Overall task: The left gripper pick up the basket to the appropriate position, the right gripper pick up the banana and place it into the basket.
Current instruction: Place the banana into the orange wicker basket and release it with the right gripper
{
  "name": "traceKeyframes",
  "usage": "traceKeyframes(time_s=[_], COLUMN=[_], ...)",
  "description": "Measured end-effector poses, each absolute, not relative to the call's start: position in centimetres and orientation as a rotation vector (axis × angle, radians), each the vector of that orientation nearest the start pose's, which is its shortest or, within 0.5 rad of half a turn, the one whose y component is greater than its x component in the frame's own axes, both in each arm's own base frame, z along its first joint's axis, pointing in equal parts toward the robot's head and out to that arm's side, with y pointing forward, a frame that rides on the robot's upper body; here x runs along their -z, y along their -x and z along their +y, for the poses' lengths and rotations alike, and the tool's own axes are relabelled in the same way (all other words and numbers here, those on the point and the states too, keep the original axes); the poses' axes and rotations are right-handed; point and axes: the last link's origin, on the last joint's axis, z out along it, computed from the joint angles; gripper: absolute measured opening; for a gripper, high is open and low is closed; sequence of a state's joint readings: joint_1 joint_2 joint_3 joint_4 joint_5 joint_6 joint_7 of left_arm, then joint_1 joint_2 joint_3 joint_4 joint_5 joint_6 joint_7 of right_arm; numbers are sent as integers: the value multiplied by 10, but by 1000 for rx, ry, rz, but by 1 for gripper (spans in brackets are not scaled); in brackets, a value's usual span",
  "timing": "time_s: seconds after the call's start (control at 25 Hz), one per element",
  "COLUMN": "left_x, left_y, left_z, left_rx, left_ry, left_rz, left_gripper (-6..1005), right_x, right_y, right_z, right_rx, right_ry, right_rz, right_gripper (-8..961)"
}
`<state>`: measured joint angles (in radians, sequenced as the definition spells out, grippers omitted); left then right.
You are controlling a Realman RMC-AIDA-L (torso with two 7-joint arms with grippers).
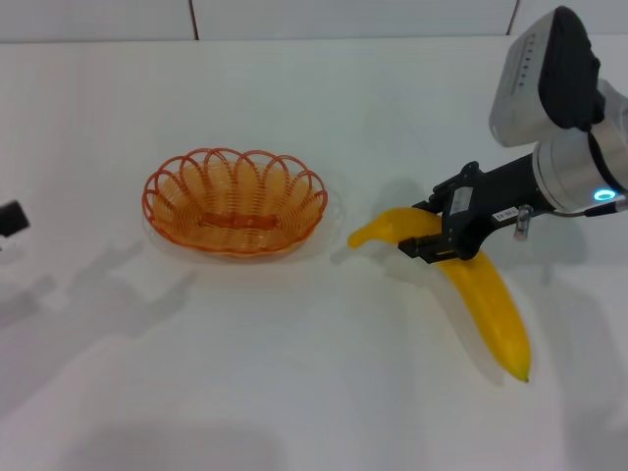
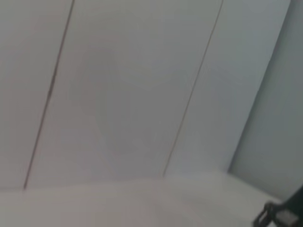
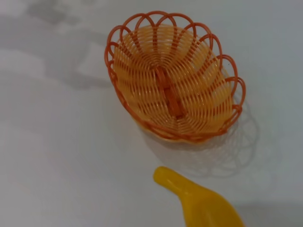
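Banana (image 1: 486, 299) in right end effector (image 1: 432, 240), prob gripped

So the orange wire basket (image 1: 235, 201) sits flat on the white table (image 1: 294, 373), nothing inside it. Using the basket as the landmark: the banana (image 1: 481, 289) lies off to its right, near but not touching, stem end pointing toward the basket and dark tip farthest from it. The right gripper (image 1: 432, 240) is down on the banana's upper part, the end nearer the basket, fingers on either side of it. The left gripper (image 1: 10, 218) barely pokes in, well off the basket's left.
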<state>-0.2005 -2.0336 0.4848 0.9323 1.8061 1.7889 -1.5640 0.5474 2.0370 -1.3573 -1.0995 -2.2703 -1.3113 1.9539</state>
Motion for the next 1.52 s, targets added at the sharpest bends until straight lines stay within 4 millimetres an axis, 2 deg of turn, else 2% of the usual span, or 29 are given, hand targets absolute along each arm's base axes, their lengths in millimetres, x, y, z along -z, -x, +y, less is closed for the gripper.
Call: traceKeyframes(time_s=[0.24,0.6,0.88,0.96,1.28,1.52], left_x=[-104,-100,-95,-91,-85,-84], left_y=[327,327,321,317,311,307], left_z=[251,257,264,267,275,279], left_rx=[802,702,688,682,669,674], left_ry=[2375,2420,2464,2487,2521,2534], left_rz=[-833,-792,-750,-739,-725,-713], left_gripper=[799,797,797,797,797,797], right_x=[23,32,50,61,76,95], right_y=[-205,-173,-139,-123,-93,-79], right_z=[364,368,378,381,390,397], right_rx=[198,143,116,113,112,158], right_ry=[2850,2893,2882,2872,2835,2818], right_rz=[422,294,154,86,-42,-123], right_gripper=[493,492,493,493,492,493])
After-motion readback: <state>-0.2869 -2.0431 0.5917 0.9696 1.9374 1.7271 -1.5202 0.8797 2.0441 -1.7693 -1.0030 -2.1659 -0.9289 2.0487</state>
